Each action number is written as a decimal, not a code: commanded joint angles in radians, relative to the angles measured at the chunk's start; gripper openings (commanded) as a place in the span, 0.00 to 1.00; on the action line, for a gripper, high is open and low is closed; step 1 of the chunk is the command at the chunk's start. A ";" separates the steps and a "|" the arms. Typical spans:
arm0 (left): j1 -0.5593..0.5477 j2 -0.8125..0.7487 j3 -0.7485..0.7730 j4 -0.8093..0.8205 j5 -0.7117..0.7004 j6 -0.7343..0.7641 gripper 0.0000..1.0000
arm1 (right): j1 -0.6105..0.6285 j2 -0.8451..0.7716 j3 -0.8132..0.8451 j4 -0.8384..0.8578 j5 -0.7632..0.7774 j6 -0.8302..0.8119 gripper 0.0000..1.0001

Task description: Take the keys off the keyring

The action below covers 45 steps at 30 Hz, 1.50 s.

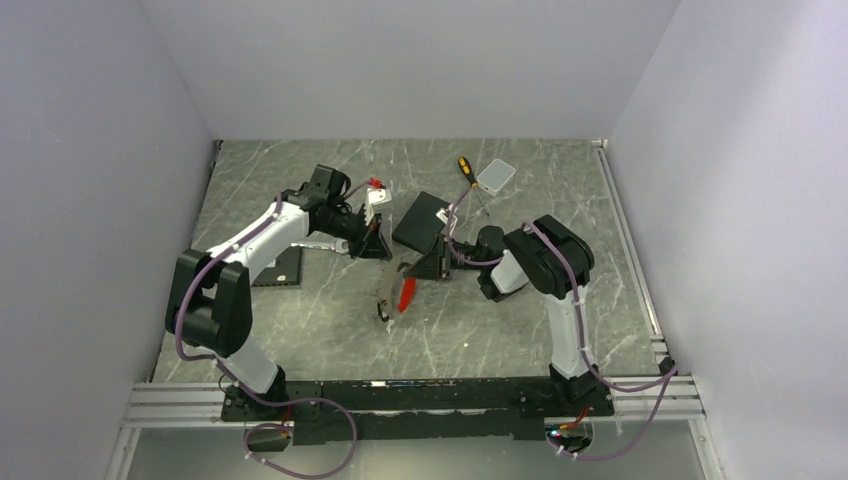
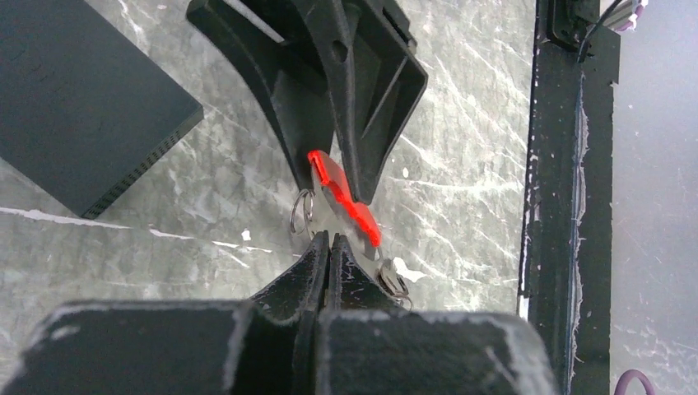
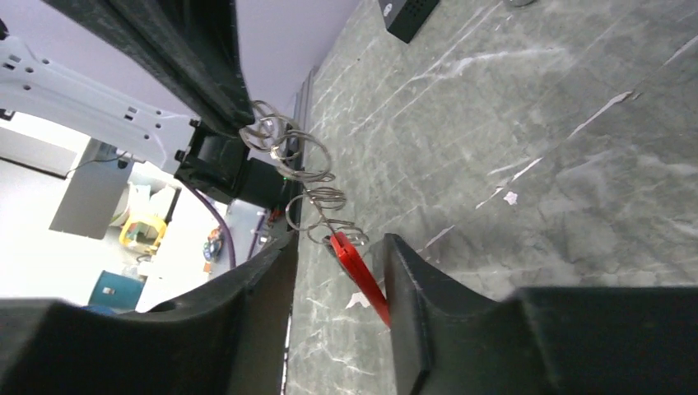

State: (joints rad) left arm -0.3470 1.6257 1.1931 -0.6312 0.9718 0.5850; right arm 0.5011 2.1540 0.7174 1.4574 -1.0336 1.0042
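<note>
The keyring [image 1: 397, 288] hangs between my two grippers above the table. Its red strip [image 2: 346, 198] and silvery wire coil [image 3: 305, 174] show in both wrist views. My left gripper [image 2: 329, 239] is shut on the coil end of the keyring, above the red strip; in the top view the left gripper [image 1: 378, 250] is left of the ring. My right gripper [image 3: 342, 247] is open around the red strip [image 3: 360, 276], which leans on its right finger; the right gripper also shows in the top view [image 1: 421, 268]. A small dark piece [image 1: 380, 312] dangles lowest, perhaps the black-headed key. The silvery key cannot be made out.
A black box [image 1: 420, 222] lies behind the grippers and also shows in the left wrist view [image 2: 74, 99]. A small white box [image 1: 496, 176] and a yellow-and-black screwdriver [image 1: 466, 170] lie at the back. A black pad [image 1: 280, 268] lies left. The black base rail [image 2: 568, 206] runs along the near edge.
</note>
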 commanded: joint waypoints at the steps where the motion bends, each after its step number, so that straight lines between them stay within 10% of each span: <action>1: 0.028 -0.016 -0.015 0.048 0.052 -0.019 0.00 | -0.001 -0.071 -0.008 0.124 -0.036 0.010 0.39; 7: 0.039 -0.022 -0.011 0.027 0.028 -0.023 0.11 | -0.001 -0.234 -0.014 -0.204 -0.037 -0.169 0.00; 13: 0.067 -0.035 0.026 -0.029 -0.028 -0.055 0.93 | -0.005 -0.427 0.112 -0.970 0.141 -0.501 0.00; 28: -0.061 -0.114 0.131 0.023 -0.527 -0.237 0.99 | -0.059 -0.473 0.442 -1.521 0.449 -0.076 0.00; 45: -0.487 -0.131 0.124 -0.013 -1.171 0.073 0.99 | -0.093 -0.396 0.436 -1.378 0.317 0.394 0.00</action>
State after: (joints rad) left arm -0.7765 1.4967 1.3613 -0.6750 0.0433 0.5613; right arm 0.4160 1.7935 1.1900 -0.0120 -0.6678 1.2587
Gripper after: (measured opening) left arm 0.995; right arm 0.052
